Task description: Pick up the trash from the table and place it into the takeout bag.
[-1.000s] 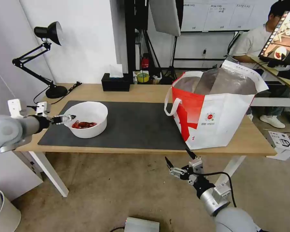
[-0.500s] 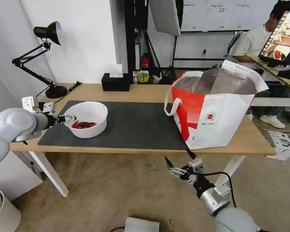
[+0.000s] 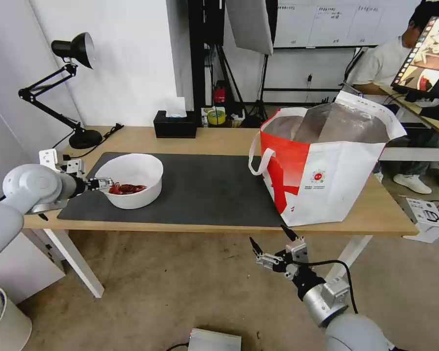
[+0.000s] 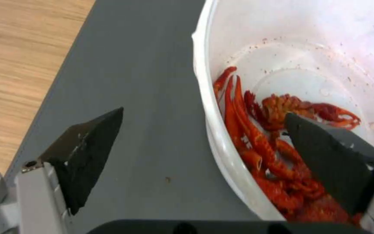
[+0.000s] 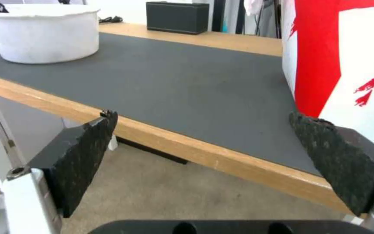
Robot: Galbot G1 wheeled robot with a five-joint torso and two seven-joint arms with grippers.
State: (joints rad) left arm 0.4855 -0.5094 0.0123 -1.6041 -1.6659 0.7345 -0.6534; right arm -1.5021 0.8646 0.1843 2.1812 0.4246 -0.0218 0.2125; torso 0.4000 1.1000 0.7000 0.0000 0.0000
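Straddling the bowl's (image 3: 131,180) near rim, the open left gripper (image 3: 104,184) has edged slightly lower; right gripper (image 3: 273,246) open, unmoved.

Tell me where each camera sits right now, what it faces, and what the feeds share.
Head view: up high, facing down at the table; both arms show.
Left wrist view: behind the left gripper, open astride the white bowl rim.
Right wrist view: behind the open right gripper, in front of the table edge, facing the takeout bag.
Shared: all three show the bowl and the grey mat.
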